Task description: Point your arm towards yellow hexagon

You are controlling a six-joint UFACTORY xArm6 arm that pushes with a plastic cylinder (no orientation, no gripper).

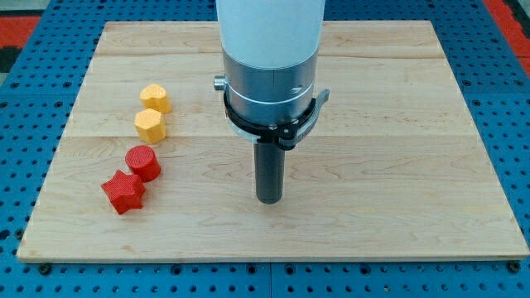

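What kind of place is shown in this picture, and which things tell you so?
Probably a robotics lab bench: a pale wooden board lies on a blue perforated metal table, and my tip rests right of small yellow and red blocks.

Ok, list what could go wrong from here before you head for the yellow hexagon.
1. Two yellow blocks sit close together: the upper yellow block and the lower yellow block. Their colours look alike, so I may pick the wrong one.
2. My tip stands to the view's right of all the blocks. A low leftward path could nudge the red cylinder or red star.
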